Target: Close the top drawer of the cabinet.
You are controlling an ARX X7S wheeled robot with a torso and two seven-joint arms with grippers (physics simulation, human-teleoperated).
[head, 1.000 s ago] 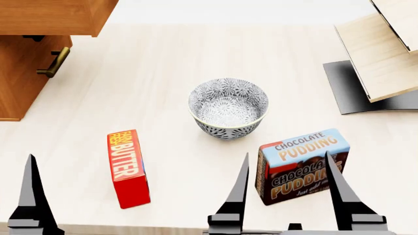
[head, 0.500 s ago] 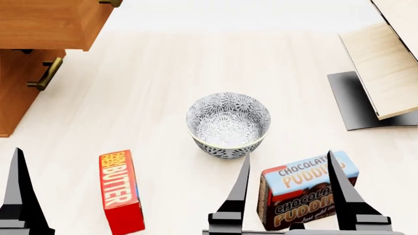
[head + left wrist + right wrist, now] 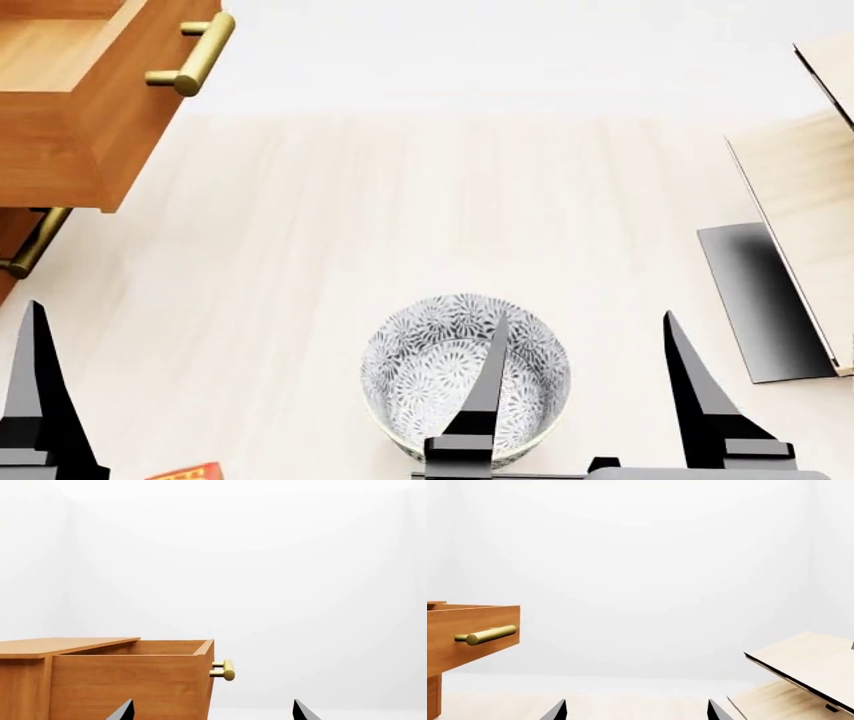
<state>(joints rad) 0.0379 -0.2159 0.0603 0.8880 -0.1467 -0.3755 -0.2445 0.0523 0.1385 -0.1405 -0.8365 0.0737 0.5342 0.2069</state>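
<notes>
The top drawer stands pulled out of the orange-brown cabinet at the far left of the head view, its paler inside and brass bar handle showing. It also shows in the left wrist view with its handle, and in the right wrist view. My left gripper is open and empty, short of the drawer. My right gripper is open and empty over the table's front, far right of the drawer.
A patterned bowl sits near the front between my arms. The lower drawer's brass handle shows under the open drawer. A pale slatted stand on a black base is at right. A red box corner shows at the bottom.
The head view has swung up and forward: bowl and boxes slid down the frame, the pudding box left view, and the open top drawer with its handle came into view. Grippers stayed open.
</notes>
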